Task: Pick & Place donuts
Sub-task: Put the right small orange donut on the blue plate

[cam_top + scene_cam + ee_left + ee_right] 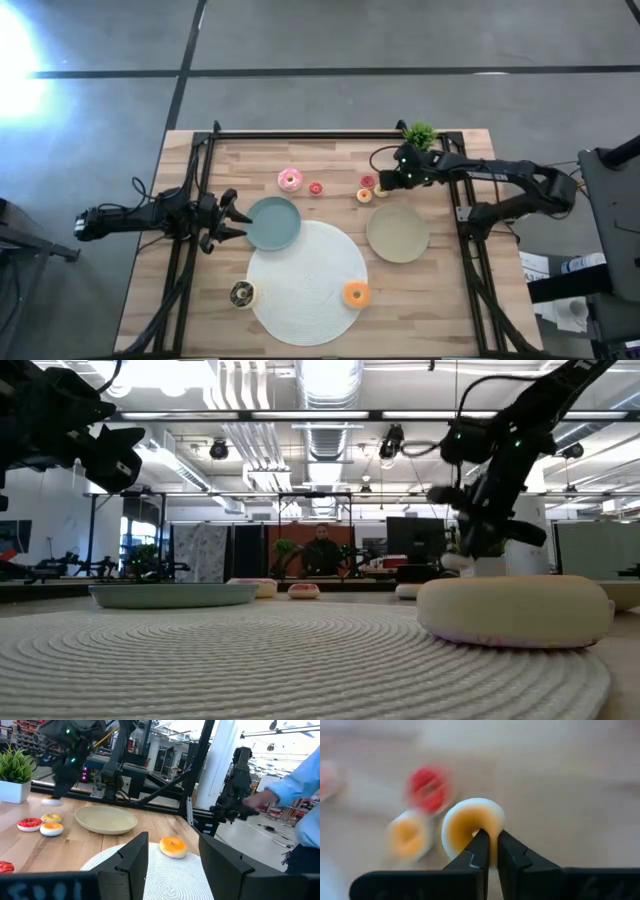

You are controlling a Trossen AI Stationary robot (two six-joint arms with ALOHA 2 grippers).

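- Our right gripper (488, 851) is clenched on a yellow donut (470, 822), pinching its rim, near the table's (440, 300) far edge, just beside the red (426, 786) and orange (408, 836) tiny donuts.
- Our left gripper (238, 215) waits released beside the teal plate (273, 224).
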